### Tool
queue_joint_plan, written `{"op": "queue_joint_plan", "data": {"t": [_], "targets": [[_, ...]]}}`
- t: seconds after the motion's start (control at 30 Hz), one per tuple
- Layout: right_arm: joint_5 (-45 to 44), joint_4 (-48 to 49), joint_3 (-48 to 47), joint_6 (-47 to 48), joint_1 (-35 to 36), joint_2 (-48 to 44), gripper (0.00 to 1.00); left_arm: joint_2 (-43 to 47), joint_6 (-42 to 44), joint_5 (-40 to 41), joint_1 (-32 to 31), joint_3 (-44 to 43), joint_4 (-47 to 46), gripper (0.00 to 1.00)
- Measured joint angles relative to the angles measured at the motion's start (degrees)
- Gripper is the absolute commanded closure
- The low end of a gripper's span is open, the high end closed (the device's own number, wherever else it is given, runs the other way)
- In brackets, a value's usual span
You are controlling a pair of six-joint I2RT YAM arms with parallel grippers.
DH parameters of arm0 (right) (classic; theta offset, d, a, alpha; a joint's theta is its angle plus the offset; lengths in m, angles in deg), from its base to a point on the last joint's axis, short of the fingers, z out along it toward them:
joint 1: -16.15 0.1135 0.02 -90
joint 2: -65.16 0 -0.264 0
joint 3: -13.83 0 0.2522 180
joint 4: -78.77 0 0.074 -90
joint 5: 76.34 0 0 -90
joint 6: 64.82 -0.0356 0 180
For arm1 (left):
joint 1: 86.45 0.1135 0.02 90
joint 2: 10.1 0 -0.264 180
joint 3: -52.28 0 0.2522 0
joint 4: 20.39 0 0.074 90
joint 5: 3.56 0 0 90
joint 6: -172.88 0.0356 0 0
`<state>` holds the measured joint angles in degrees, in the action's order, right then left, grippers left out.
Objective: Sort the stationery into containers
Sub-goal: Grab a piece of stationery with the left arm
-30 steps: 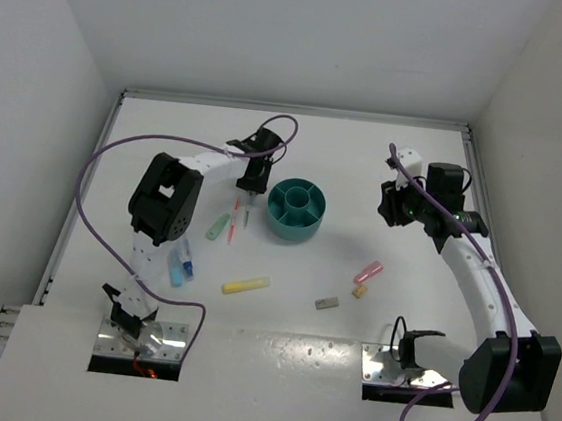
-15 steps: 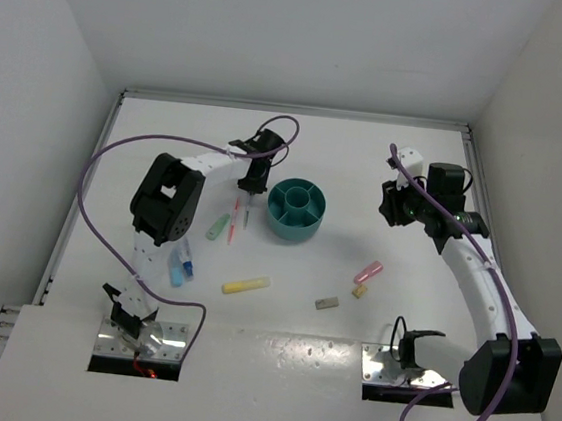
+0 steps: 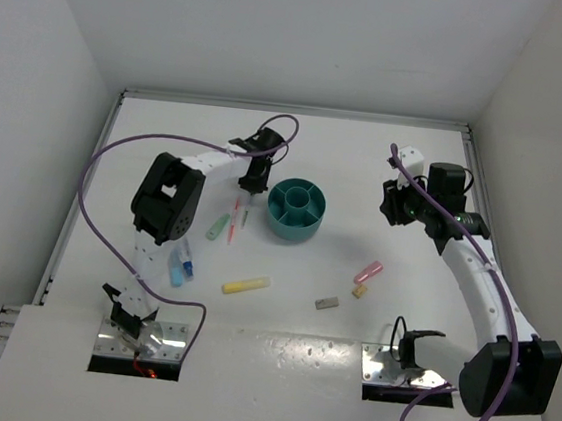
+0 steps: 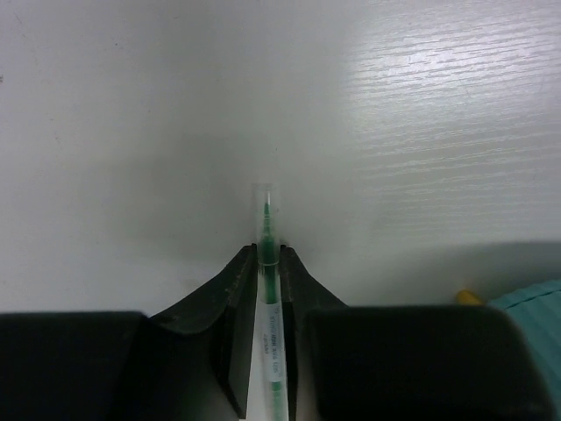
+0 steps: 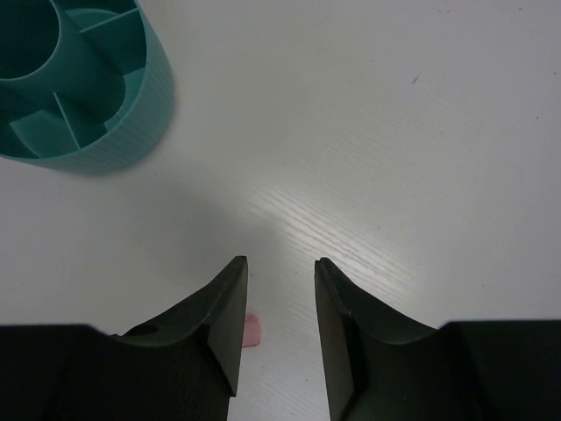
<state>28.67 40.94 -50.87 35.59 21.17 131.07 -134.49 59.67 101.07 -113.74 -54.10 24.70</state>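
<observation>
My left gripper (image 3: 253, 186) is shut on the thin green pen (image 4: 267, 303), whose capped tip sticks out past the fingertips low over the table. It is just left of the round teal organiser (image 3: 296, 210), whose edge shows in the left wrist view (image 4: 536, 303). The pink pen (image 3: 232, 223) and the mint marker (image 3: 219, 226) lie beside it. My right gripper (image 3: 393, 204) is open and empty, right of the organiser (image 5: 79, 83). An end of the pink marker (image 5: 251, 331) shows by its left finger.
The blue marker (image 3: 180, 265), yellow marker (image 3: 245, 285), pink marker (image 3: 368, 272), tan block (image 3: 360, 291) and grey block (image 3: 327, 303) lie on the near half of the table. White walls close in the left, far and right sides.
</observation>
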Motion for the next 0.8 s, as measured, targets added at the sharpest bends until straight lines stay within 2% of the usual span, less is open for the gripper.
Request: {"op": "queue_joint_plan", "data": {"t": [0.03, 0.37, 0.47, 0.67, 0.8], "targets": [[0.0, 0.0, 0.0, 0.0, 0.0, 0.0, 0.63, -0.1, 0.0, -0.3, 0.1, -0.1, 0.1, 0.86], [0.0, 0.0, 0.0, -0.1, 0.0, -0.6, 0.63, 0.1, -0.2, -1.8, 1.9, -0.5, 1.0, 1.0], [0.0, 0.0, 0.0, -0.1, 0.0, -0.6, 0.63, 1.4, -0.4, -2.5, 4.1, -0.3, 2.3, 1.0], [0.0, 0.0, 0.0, -0.1, 0.0, -0.6, 0.63, 15.8, -0.9, -7.2, 8.9, 4.3, -1.5, 1.0], [0.0, 0.0, 0.0, -0.1, 0.0, -0.6, 0.63, 28.8, -1.9, -14.5, 9.4, 8.7, -10.2, 1.0]]}}
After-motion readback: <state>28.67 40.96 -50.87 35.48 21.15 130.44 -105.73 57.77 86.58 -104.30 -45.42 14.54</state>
